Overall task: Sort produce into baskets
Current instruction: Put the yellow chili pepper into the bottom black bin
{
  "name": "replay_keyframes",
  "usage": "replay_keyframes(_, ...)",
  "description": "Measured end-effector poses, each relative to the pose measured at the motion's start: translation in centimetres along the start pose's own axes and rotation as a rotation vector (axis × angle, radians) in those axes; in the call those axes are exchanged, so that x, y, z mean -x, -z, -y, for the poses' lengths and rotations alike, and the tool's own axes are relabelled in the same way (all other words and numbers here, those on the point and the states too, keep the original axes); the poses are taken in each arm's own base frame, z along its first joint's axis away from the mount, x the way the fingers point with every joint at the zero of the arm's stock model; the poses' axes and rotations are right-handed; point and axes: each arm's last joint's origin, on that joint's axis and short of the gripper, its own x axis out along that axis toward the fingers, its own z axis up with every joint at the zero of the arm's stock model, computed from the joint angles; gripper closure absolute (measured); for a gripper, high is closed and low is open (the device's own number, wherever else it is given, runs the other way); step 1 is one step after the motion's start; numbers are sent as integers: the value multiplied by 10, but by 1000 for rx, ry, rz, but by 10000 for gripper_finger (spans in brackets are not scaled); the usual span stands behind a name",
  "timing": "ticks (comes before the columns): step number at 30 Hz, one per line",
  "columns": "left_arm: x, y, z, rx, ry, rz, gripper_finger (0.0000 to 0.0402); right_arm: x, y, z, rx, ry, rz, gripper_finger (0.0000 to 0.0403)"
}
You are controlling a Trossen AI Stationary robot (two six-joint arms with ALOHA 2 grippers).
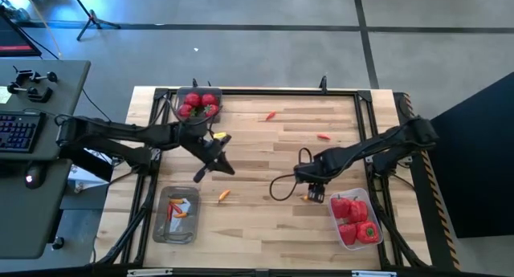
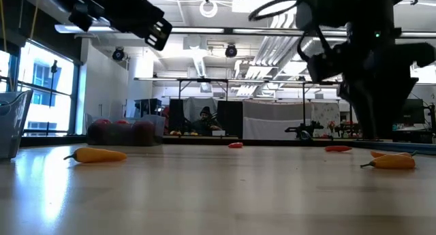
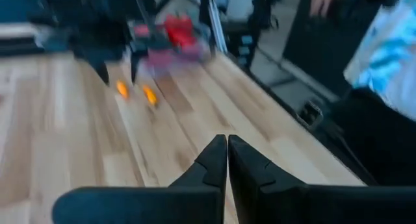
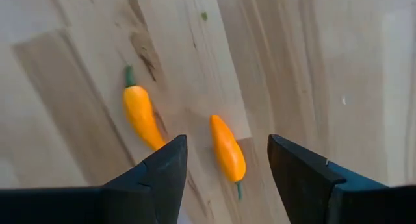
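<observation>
Produce lies scattered on the tabletop (image 1: 265, 229). The right claw (image 4: 224, 162) hangs over two small orange peppers beside the bell-pepper tub (image 1: 357, 221), fingers spread. One pepper (image 4: 227, 149) lies between them, its long axis running along the fingers; the other (image 4: 142, 115) lies just outside. The left claw (image 3: 226, 156), clenched empty, is farther off.

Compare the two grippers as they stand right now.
The left gripper is shut with nothing between its fingers; the right gripper is open. The left is raised off the table; the right hangs low over two orange peppers, straddling one. Both are dark two-finger grippers.
</observation>
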Motion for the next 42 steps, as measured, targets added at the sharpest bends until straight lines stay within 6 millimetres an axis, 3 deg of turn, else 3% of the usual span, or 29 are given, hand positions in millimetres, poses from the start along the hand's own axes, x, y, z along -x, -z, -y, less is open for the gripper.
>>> replay_keyframes(9,1,22,-6,26,-103,149,399,-27,-8,-3,82,31,-52,219)
replay_keyframes(21,9,48,-11,69,-196,200,399,-29,-10,-4,108,21,-48,390)
replay_keyframes(29,11,48,-15,76,-215,206,399,-24,-15,-6,115,-4,-34,401)
replay_keyframes(34,12,48,-16,98,-231,211,399,-9,-33,-15,114,5,112,402)
replay_keyframes(42,13,48,-17,109,-295,215,396,3,-75,-24,33,-36,697,403)
